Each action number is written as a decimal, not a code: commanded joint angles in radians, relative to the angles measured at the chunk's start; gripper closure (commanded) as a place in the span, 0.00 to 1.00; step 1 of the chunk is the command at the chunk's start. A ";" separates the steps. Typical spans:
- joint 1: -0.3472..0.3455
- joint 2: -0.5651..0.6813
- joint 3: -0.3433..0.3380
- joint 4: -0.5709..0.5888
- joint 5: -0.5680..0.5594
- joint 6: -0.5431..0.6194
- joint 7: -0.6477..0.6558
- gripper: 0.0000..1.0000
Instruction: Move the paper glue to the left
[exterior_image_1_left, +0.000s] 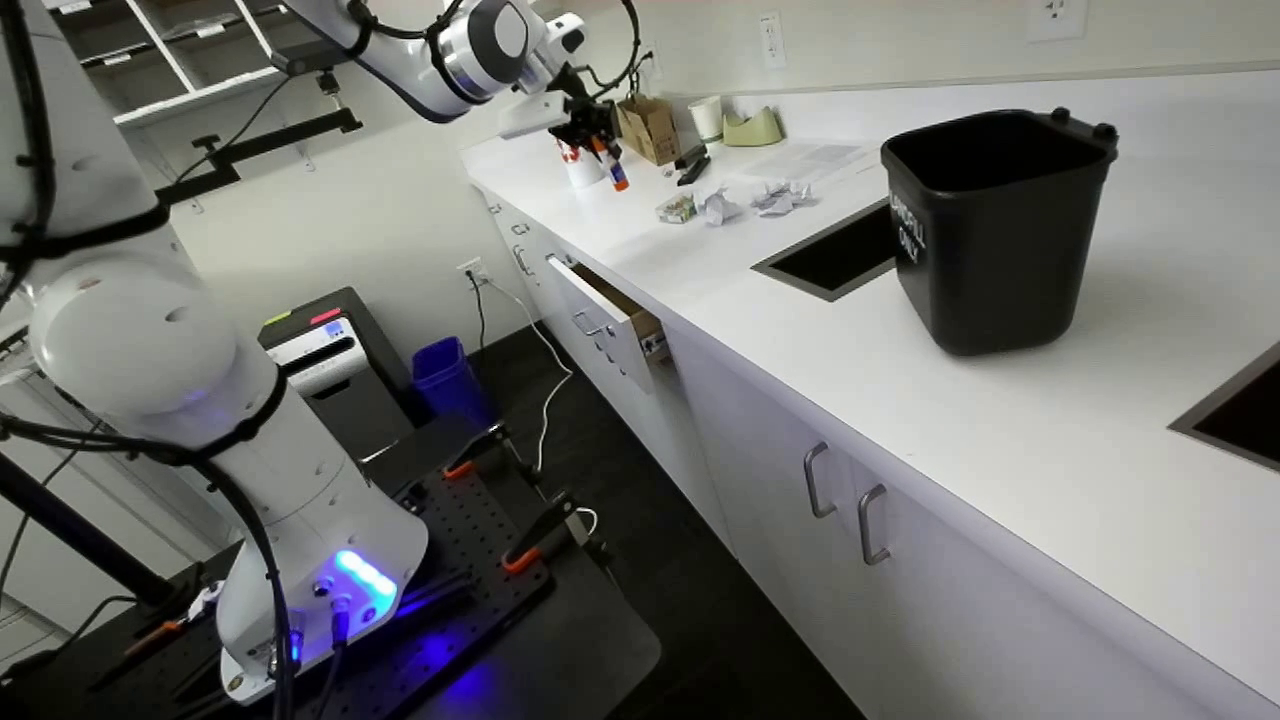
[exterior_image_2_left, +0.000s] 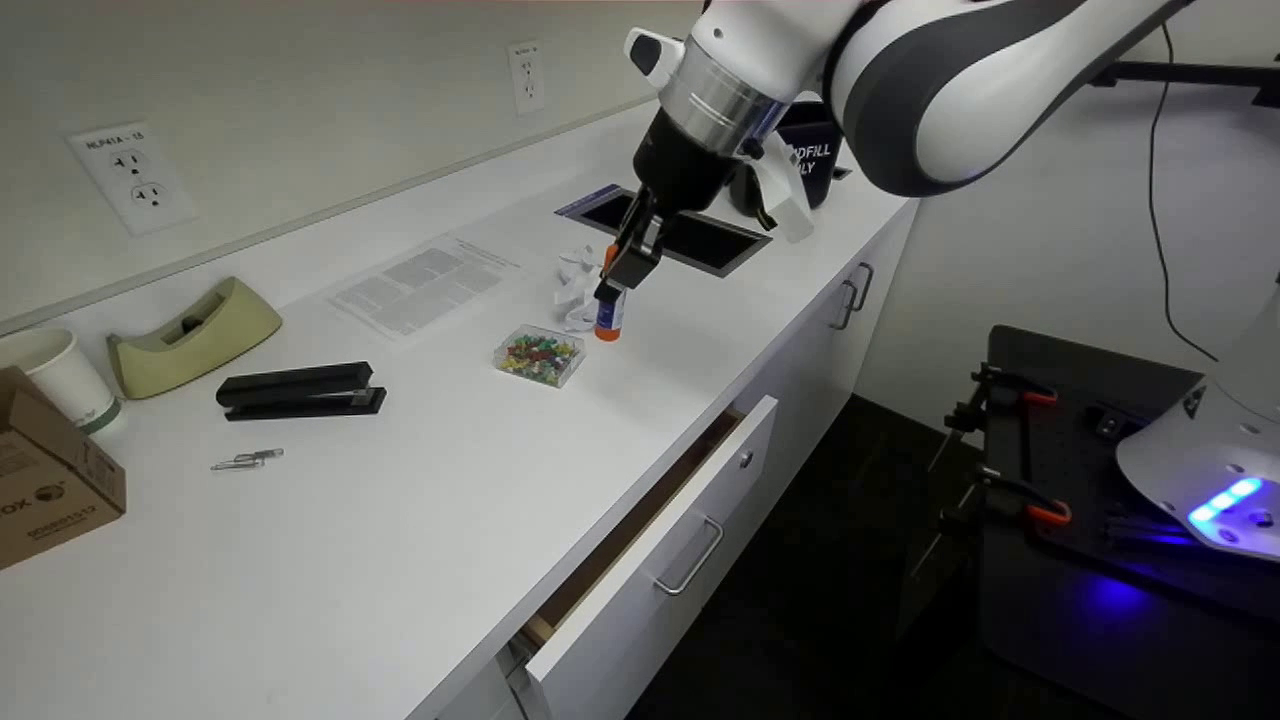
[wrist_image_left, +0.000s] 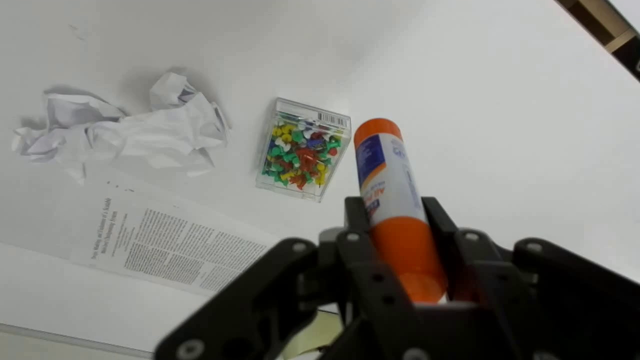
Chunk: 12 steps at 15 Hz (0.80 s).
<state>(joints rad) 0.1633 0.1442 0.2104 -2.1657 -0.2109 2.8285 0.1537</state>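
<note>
The paper glue (wrist_image_left: 392, 180) is a small stick with orange ends and a white label with a bluish-purple part. It also shows in both exterior views (exterior_image_1_left: 610, 166) (exterior_image_2_left: 609, 314). My gripper (wrist_image_left: 395, 212) is shut on it, with a black finger pressed on each side. The glue points out past the fingertips, tilted in the wrist view, and its rear orange end lies between the fingers. In an exterior view the gripper (exterior_image_2_left: 618, 280) holds it near the pin box. The glue appears held above the white counter (exterior_image_1_left: 650, 260); its exact height is hard to tell.
A clear box of push pins (wrist_image_left: 302, 150) and crumpled papers (wrist_image_left: 140, 132) lie close by. A stapler (exterior_image_2_left: 298, 390), tape dispenser (exterior_image_2_left: 195, 340), cardboard box (exterior_image_2_left: 55, 475) and red-and-white container (exterior_image_1_left: 582, 170) stand on the counter. A black bucket (exterior_image_1_left: 985, 270) stands beyond a counter opening (exterior_image_1_left: 835, 255). A drawer (exterior_image_2_left: 655, 565) is open.
</note>
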 joint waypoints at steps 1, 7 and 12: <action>0.033 0.069 0.019 0.077 0.051 0.007 -0.117 0.92; 0.091 0.221 0.054 0.270 0.036 -0.043 -0.268 0.92; 0.128 0.343 0.026 0.397 0.009 -0.099 -0.306 0.92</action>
<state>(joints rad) 0.2689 0.4166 0.2581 -1.8676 -0.1873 2.7932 -0.1223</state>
